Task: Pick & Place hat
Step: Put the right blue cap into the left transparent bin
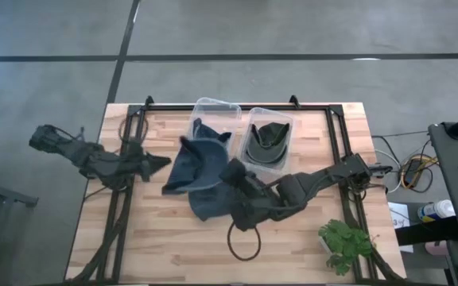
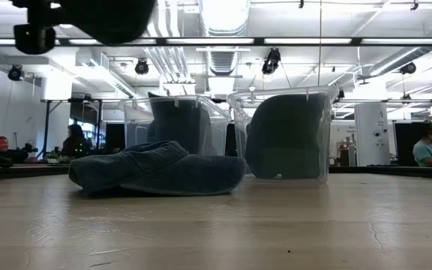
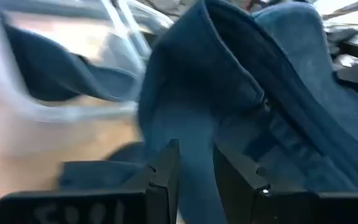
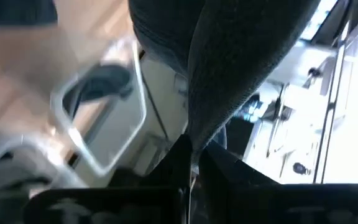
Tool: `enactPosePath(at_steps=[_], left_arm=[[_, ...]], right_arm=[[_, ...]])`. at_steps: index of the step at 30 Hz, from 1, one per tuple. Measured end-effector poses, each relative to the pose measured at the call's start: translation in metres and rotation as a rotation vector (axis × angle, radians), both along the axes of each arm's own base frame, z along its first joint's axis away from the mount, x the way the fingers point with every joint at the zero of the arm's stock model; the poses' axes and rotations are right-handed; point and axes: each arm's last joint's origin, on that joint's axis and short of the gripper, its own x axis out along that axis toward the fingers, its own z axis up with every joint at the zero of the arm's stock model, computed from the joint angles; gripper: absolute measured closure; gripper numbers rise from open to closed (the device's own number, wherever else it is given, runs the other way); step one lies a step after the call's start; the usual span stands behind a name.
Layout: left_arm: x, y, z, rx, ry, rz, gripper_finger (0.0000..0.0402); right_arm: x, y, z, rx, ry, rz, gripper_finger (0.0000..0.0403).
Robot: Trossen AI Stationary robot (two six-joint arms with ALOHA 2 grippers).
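bins: two clear [image 1: 215, 107] [image 1: 270, 119] | hats: four, one blue on table [image 1: 201, 171], one in each bin, one in right gripper | arms: two | plant: one [image 1: 345, 242] | table: one [image 1: 157, 246]

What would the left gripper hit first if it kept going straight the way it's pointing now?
Most likely the blue hat. The left gripper points right at its folded fabric, fingers apart with nothing between them. The clear bin lies beyond, slightly off that line. How much gap remains is hard to judge.

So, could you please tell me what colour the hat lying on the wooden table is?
Dark blue fabric hat, clearest in the low view.
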Motion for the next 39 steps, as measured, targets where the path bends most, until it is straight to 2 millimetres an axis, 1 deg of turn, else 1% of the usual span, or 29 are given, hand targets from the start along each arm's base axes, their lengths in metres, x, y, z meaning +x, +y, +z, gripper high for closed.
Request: enactPosePath(at_steps=[2,6,8,9,10,13,16,17,20,23,25,28,30,34,37,39], left_arm=[[0.01,-0.006,-0.003,-0.014,-0.058,-0.042,0.0312],[0.022,-0.012,0.0,0.005,-0.15,-0.078,0.0312],[0.025,-0.013,0.0,0.037,-0.135,-0.092,0.0312],[0.025,-0.013,0.005,0.044,-0.15,-0.093,0.0312],[0.025,-0.013,0.009,0.049,-0.168,-0.093,0.0312],[0.024,-0.013,0.013,0.111,-0.148,-0.105,0.0312],[0.019,-0.01,0.027,0.186,-0.16,-0.123,0.0312],[0.016,-0.009,0.035,0.209,-0.178,-0.117,0.0312],[0.006,-0.002,0.054,0.294,-0.172,-0.084,0.0312],[-0.006,0.005,0.076,0.358,-0.177,-0.022,0.0312],[-0.013,0.009,0.088,0.389,-0.174,0.02,0.0312],[-0.021,0.013,0.1,0.422,-0.171,0.054,0.0312],[-0.024,0.015,0.106,0.437,-0.169,0.058,0.0312],[-0.027,0.017,0.101,0.478,-0.1,0.087,0.0312],[-0.028,0.019,0.083,0.529,0.059,0.119,0.0312],[-0.029,0.02,0.074,0.506,0.123,0.152,0.0312]], right_arm=[[0.005,0.003,-0.004,0.007,0.011,0.03,0.039],[0.014,0.007,-0.019,0.002,0.062,0.053,0.039],[0.017,0.009,-0.025,0.004,0.068,0.048,0.039],[0.018,0.009,-0.027,0.007,0.066,0.044,0.039],[0.019,0.009,-0.028,0.006,0.061,0.037,0.039],[0.018,0.009,-0.028,0.002,0.047,0.01,0.039],[0.014,0.006,-0.03,0.0,0.042,-0.037,0.039],[0.012,0.005,-0.031,-0.005,0.04,-0.064,0.039],[0.004,-0.002,-0.035,-0.017,-0.018,-0.186,0.039],[-0.003,-0.016,-0.036,0.001,-0.125,-0.321,0.039],[-0.004,-0.027,-0.038,0.04,-0.159,-0.382,0.039],[0.003,-0.047,-0.045,0.149,-0.129,-0.45,0.039],[0.01,-0.065,-0.053,0.206,-0.109,-0.51,0.039],[0.02,-0.106,-0.066,0.281,-0.086,-0.652,0.039],[0.023,-0.133,-0.072,0.346,-0.117,-0.758,0.039],[0.024,-0.147,-0.072,0.368,-0.155,-0.811,0.039]])
